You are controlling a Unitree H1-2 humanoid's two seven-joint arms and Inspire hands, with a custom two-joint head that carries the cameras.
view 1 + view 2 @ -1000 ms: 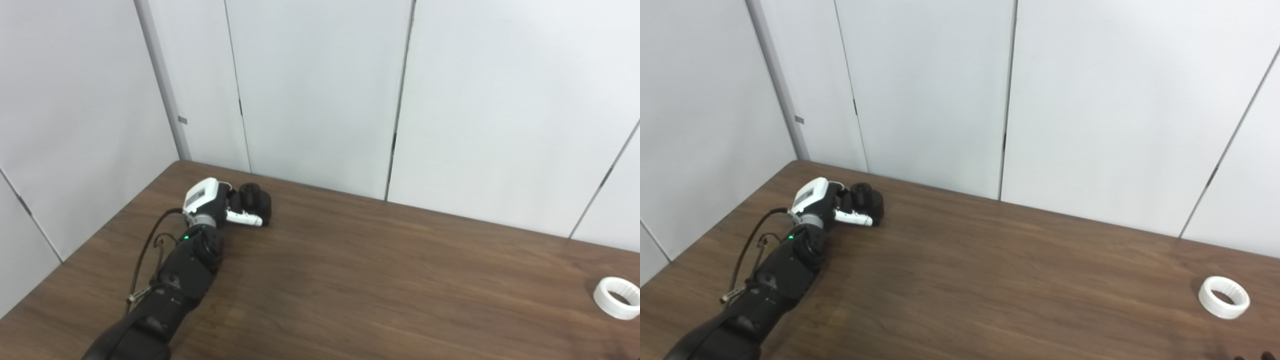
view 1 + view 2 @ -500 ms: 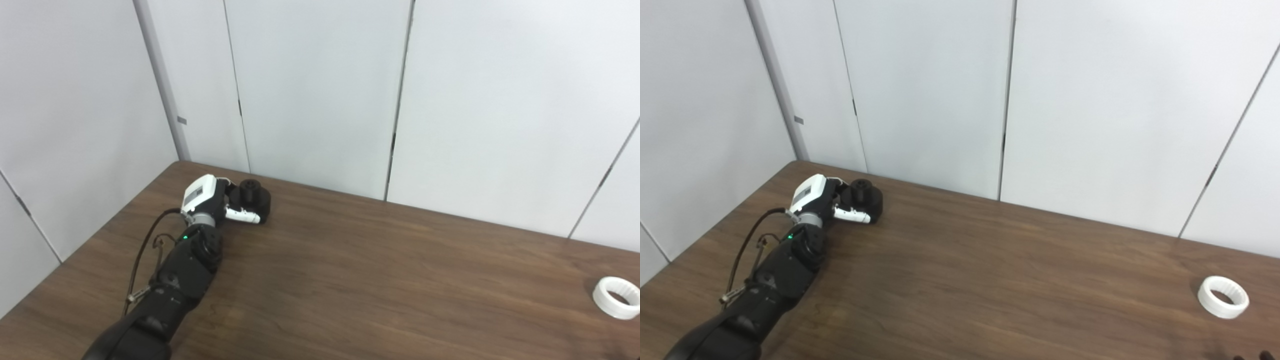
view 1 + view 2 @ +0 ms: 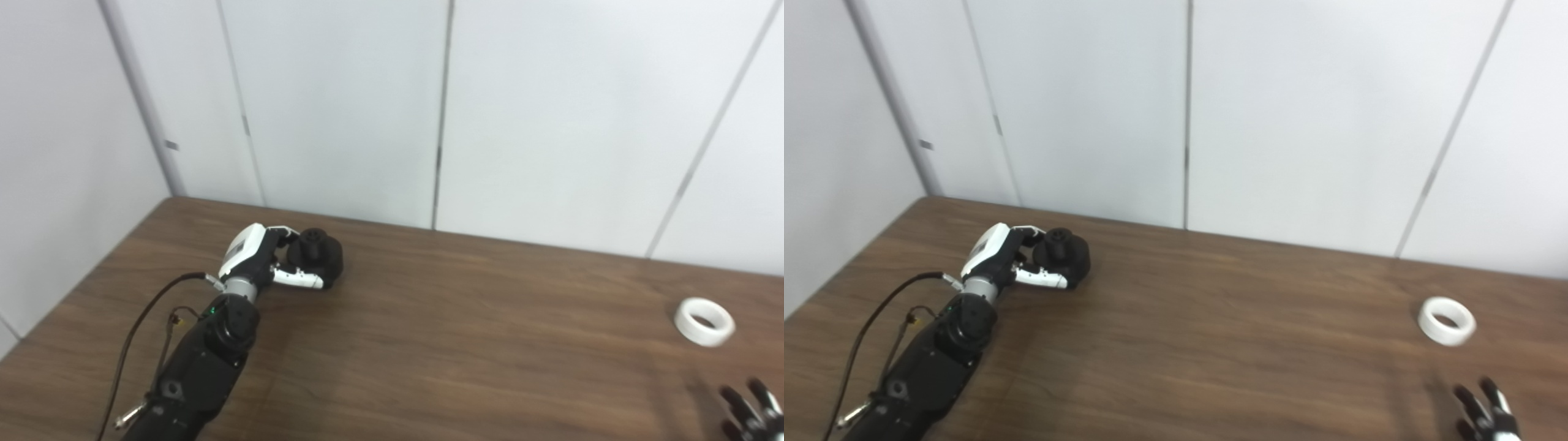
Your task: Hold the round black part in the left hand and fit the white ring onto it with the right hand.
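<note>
The round black part (image 3: 317,252) sits at the back left of the brown table (image 3: 459,343). My left hand (image 3: 260,260) is closed around it, thumb in front and fingers over its far side. The white ring (image 3: 704,313) lies flat on the table at the far right, alone. Only the fingertips of my right hand (image 3: 750,407) show at the bottom right corner, spread apart and empty, a little nearer than the ring. They also show in the right eye view (image 3: 1485,410).
White wall panels (image 3: 343,110) stand right behind the table's back edge and along its left side. A black cable (image 3: 138,324) loops beside my left forearm.
The whole picture has shifted, so the camera has turned to the right. My right hand's fingertips have come into view at the bottom right. My left hand stays around the black part.
</note>
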